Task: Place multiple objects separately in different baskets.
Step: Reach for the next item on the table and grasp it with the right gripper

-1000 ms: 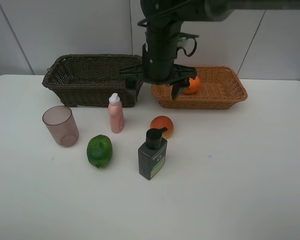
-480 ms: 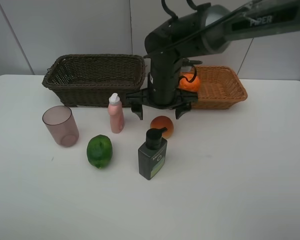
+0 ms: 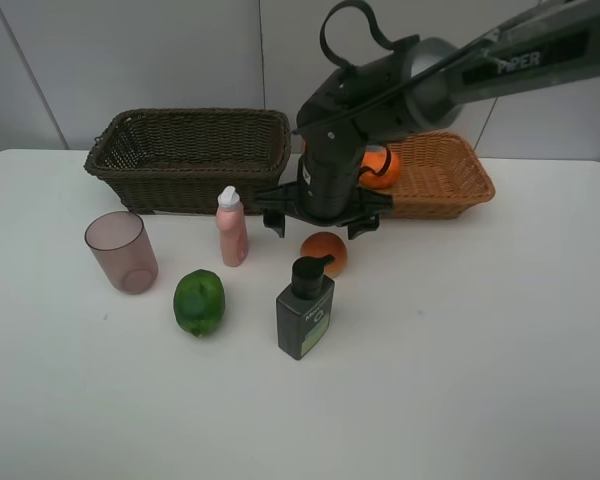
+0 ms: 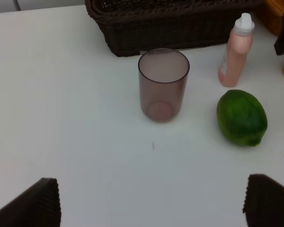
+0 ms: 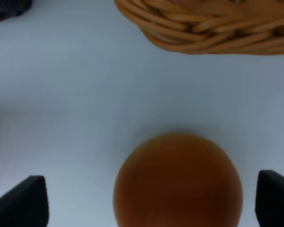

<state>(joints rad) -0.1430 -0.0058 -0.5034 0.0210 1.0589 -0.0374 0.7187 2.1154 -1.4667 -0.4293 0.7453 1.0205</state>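
On the smooth white table [image 3: 500, 330], the arm [image 3: 525, 62] lettered "PIPER" holds the right gripper [image 3: 318, 226], fingers spread wide, over the round reddish-orange fruit [image 3: 325, 252], near the woven tan basket [image 3: 450, 185] holding the orange [image 3: 380, 168]. The left gripper [image 4: 151, 203], likewise spread, faces the translucent mauve cup [image 4: 163, 85] and pebbly lime [image 4: 242, 117]. The pump bottle [image 3: 304, 312] has a label too small to read.

The table [image 3: 480, 360] is showing a smooth, matt white top. Both the dark basket [image 3: 185, 150] and the tan basket [image 3: 450, 185] are looking rough, of woven wicker. The cup [image 3: 121, 251] is looking like smooth translucent plastic, the pump bottle [image 3: 304, 318] glossy dark plastic. The lime [image 3: 199, 302] is showing finely pebbled, faintly shiny peel.
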